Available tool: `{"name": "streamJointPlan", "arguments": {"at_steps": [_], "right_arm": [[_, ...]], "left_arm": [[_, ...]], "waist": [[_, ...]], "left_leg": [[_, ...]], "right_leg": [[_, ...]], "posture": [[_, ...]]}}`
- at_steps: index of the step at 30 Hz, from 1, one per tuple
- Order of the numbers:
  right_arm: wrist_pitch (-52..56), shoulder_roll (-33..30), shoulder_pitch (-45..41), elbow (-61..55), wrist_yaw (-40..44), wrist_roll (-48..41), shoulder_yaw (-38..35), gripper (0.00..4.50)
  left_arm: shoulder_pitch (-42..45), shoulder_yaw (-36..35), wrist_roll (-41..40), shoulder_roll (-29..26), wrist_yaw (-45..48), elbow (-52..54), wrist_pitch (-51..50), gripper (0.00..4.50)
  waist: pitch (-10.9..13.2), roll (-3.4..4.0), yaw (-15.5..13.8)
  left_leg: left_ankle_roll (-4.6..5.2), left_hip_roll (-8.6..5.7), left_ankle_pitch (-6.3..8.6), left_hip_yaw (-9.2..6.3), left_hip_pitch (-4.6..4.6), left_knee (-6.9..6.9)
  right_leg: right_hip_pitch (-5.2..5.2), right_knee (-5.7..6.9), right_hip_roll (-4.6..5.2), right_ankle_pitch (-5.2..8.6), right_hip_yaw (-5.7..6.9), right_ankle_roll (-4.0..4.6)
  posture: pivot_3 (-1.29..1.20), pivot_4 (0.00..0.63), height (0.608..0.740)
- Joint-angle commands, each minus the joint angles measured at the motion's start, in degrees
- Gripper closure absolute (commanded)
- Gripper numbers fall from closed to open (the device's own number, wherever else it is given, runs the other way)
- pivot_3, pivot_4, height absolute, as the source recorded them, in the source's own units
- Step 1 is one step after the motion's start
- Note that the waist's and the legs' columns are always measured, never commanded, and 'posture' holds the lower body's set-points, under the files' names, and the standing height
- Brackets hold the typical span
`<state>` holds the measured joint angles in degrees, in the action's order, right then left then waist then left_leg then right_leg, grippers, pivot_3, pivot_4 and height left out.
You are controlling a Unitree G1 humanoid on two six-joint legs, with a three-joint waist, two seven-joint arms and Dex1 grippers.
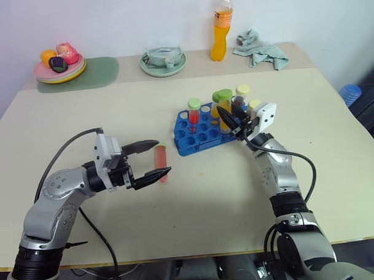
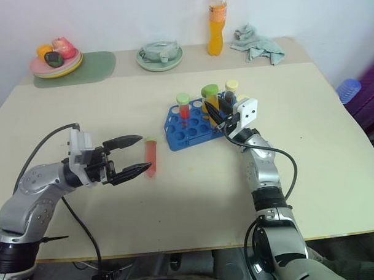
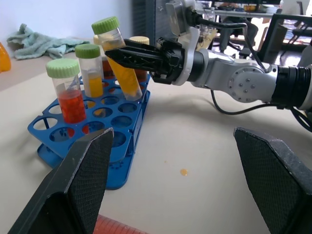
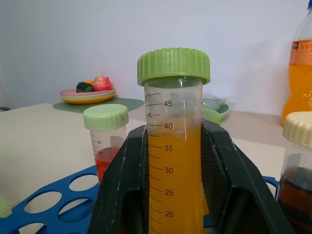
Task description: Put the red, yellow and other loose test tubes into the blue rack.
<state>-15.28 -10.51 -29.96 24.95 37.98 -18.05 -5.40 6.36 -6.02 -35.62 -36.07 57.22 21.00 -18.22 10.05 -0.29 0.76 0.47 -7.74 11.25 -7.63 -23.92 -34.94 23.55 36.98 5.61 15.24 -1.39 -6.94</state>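
Head stereo pair looking down over table (image 1: 178,226), both wrist views low, close, facing blue rack (image 3: 122,141), shared by all four.

your left arm is bent at the elbow, forearm reaching inward over the table, and its left gripper (image 1: 152,159) points level toward the right with both black fingers spread wide, holding nothing. your right arm stretches forward, wrist angled up, and its right gripper (image 1: 229,119) is clamped on a tube.
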Motion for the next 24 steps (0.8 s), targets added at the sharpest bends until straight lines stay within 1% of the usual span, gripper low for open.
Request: {"name": "streamJointPlan", "arguments": {"at_steps": [1, 8, 13, 19, 22, 24], "right_arm": [[-1.42, 1.12, -0.06, 1.95, -1.15, 0.65, -0.28, 3.68], [-6.09, 3.1, -0.4, 7.59, -3.2, 1.65, -0.97, 3.68], [-10.3, 4.89, -0.93, 10.74, -3.77, 0.39, -2.39, 3.68], [-14.59, 6.46, -0.54, 13.43, -2.59, -0.47, -3.36, 3.68], [-12.89, 7.01, 0.29, 12.66, 1.45, -3.5, -3.55, 3.68], [-13.54, 6.97, 0.7, 12.38, 2.75, -3.53, -3.25, 2.64]], "left_arm": [[0.33, -1.05, -0.25, -0.14, -0.2, 1.5, 1.03, 0.43], [-0.23, -1.24, -0.34, -0.27, -0.5, 2.14, 0.88, 0.43], [-0.49, -1.59, -0.51, -0.53, -0.51, 2.21, 0.81, 0.43], [-0.26, -1.53, -0.5, -0.54, -0.69, 2.28, 0.76, 0.43], [-0.15, -1.5, -0.45, -0.56, -0.69, 2.19, 0.83, 0.43], [-0.09, -1.44, -0.41, -0.55, -0.71, 2.12, 0.82, 0.43]], "waist": [[0.0, 0.0, -0.01], [0.0, -0.01, 0.02], [-0.01, 0.0, 0.1], [-0.01, 0.0, 0.11], [-0.01, 0.0, 0.1], [-0.01, 0.0, 0.1]], "left_leg": [[0.0, 0.0, 0.0, 0.0, 0.02, 0.0], [-0.02, 0.01, 0.01, 0.0, 0.27, 0.05], [-0.13, 0.06, 0.07, 0.01, 0.45, 0.09], [-0.16, 0.08, 0.08, 0.01, 0.46, 0.09], [-0.17, 0.08, 0.08, 0.01, 0.47, 0.09], [-0.17, 0.08, 0.08, 0.01, 0.46, 0.12]], "right_leg": [[0.0, 0.0, 0.0, 0.0, 0.0, 0.0], [-0.09, 0.0, -0.01, 0.01, -0.01, 0.02], [-0.21, 0.01, -0.03, 0.03, -0.02, 0.06], [-0.21, 0.02, -0.06, 0.04, -0.02, 0.06], [-0.21, 0.02, -0.07, 0.04, -0.03, 0.06], [-0.2, 0.01, -0.07, 0.04, -0.03, 0.08]], "posture": [[0.0, 0.15, 0.739], [0.0, 0.15, 0.739], [0.0, 0.15, 0.739], [0.0, 0.15, 0.739], [0.0, 0.15, 0.739], [0.0, 0.15, 0.739]]}}
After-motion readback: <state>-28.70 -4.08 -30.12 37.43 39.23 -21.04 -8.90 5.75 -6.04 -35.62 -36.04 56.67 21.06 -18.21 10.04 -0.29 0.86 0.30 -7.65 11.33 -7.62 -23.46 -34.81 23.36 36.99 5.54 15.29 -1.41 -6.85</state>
